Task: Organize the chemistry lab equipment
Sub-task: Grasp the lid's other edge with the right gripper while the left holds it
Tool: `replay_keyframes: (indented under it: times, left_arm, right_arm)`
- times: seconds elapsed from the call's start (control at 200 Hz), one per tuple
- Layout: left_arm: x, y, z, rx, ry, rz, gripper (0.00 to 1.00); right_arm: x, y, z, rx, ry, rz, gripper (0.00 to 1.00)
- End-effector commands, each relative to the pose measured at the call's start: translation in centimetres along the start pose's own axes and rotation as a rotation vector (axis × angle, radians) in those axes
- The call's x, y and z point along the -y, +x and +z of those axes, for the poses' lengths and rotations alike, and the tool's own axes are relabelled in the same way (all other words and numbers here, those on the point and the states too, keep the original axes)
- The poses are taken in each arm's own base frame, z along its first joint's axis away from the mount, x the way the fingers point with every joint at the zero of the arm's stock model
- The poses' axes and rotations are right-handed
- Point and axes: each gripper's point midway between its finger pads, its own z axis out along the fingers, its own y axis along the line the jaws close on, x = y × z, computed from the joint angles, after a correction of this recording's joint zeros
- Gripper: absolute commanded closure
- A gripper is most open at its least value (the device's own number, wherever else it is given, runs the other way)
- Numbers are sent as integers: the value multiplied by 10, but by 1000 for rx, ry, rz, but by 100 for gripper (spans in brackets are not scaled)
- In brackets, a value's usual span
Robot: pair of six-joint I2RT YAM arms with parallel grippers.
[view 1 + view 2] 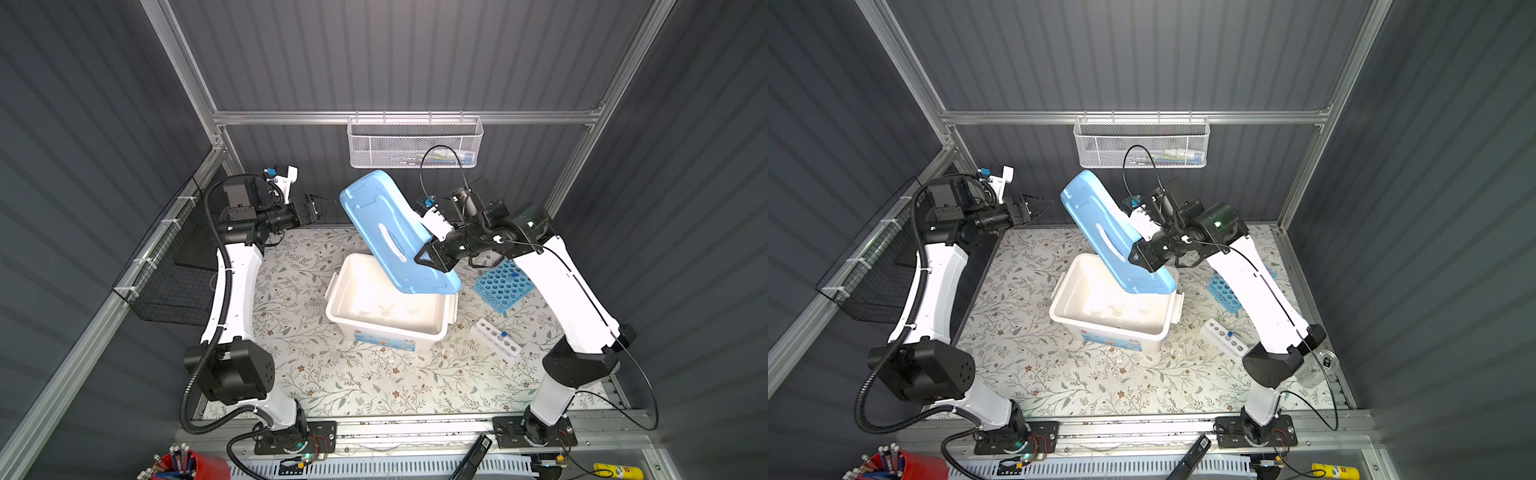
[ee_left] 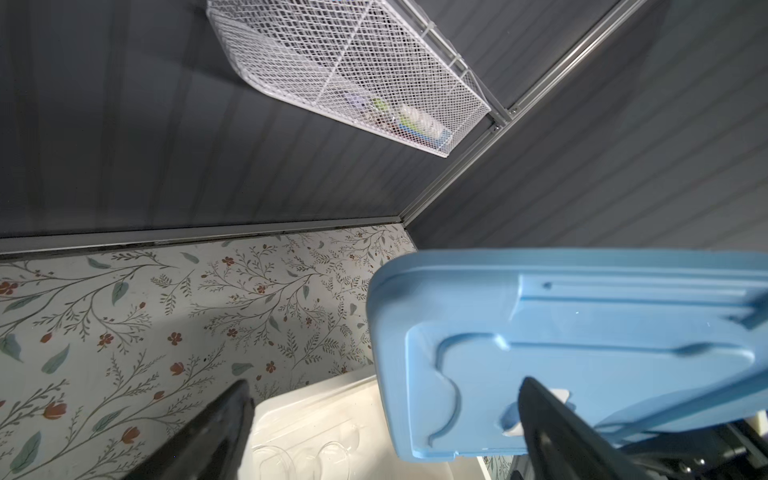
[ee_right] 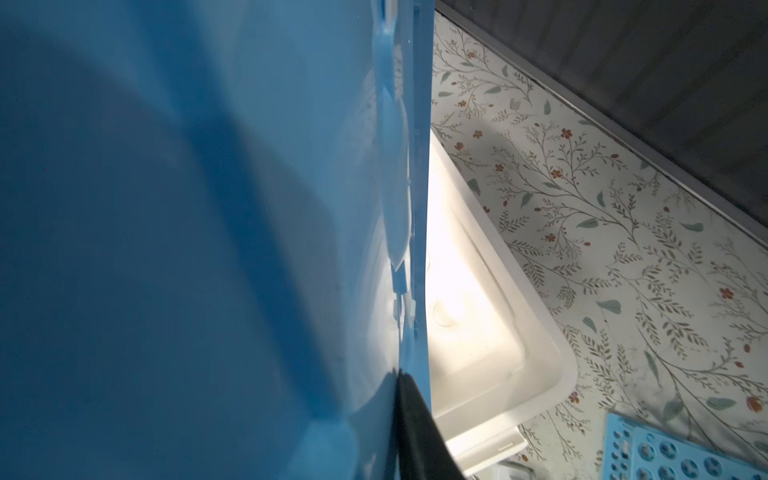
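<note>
Right gripper was clamped on the right-hand edge of the light-blue lid, holding it raised and tilted above the open white bin in the middle of the floral table. Left gripper hung in the air at the far left, spread wide, holding nothing and clear of the lid.

Both top views showed the whole lid with the bin under it. The right wrist view was mostly filled by the lid's blue face, with one black finger against its edge and a bright strip of the bin's inside. The left wrist view looked under the lid at clear glass dishes on the bin's floor; from above they were only faint shapes. Only a top view showed a clear beaker standing on the table at the near right, beside the right arm's elbow.

Right of the bin lay the blue many-holed rack. Nearer, the small white rack held one blue-capped tube upright. A white mesh basket on the far wall held coloured items too blurred to name.
</note>
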Motion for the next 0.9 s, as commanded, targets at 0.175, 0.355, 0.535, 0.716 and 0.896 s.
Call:
replay_keyframes:
  times: [0.175, 0.355, 0.535, 0.716, 0.896]
  left_arm:
    - [35, 8, -13, -7, 95, 92, 0]
    - [36, 13, -10, -1, 150, 55, 1]
    - [32, 19, -6, -19, 173, 28, 3]
    - [26, 20, -1, -18, 203, 2, 6]
    - [28, 18, 2, -15, 268, -33, 17]
  right_arm:
    - [-19, -20, -21, 106, -222, 67, 95]
    - [-26, -29, -28, 154, -354, 105, 94]
    - [-36, -39, -24, 185, -490, 141, 93]
    - [-42, -43, -17, 201, -601, 180, 93]
    - [-38, -41, -10, 198, -680, 231, 93]
